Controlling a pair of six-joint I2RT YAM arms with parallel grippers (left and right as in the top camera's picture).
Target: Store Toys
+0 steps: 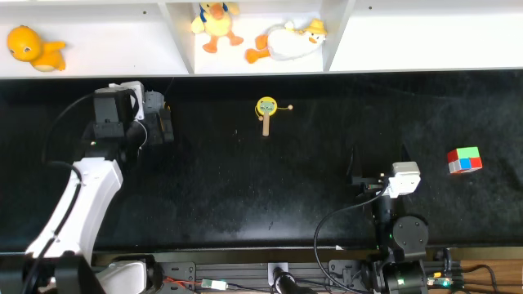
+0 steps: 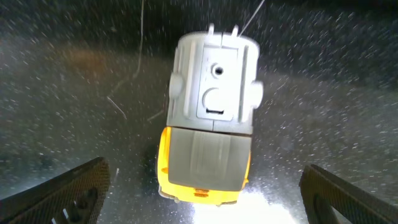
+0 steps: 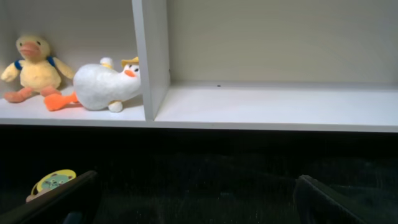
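Fingers (image 2: pixel 74 193) spread, the left hand (image 2: pixel 208 208) hangs over a grey-and-yellow toy truck (image 2: pixel 211 106) on the black surface (image 2: pixel 50 74). The right hand (image 3: pixel 198 208) is spread too. Beyond, a yellow plush duck (image 3: pixel 31 65) and a white plush duck (image 3: pixel 102 87) sit in the shelf's (image 3: pixel 280 106) middle compartment.

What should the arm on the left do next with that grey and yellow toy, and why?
Probably lower the left gripper and close it on the grey and yellow toy. Its fingers stand open, one on each side of the toy, which sits between them on the black table, not yet gripped. A grip has to come before any lift towards the shelf.
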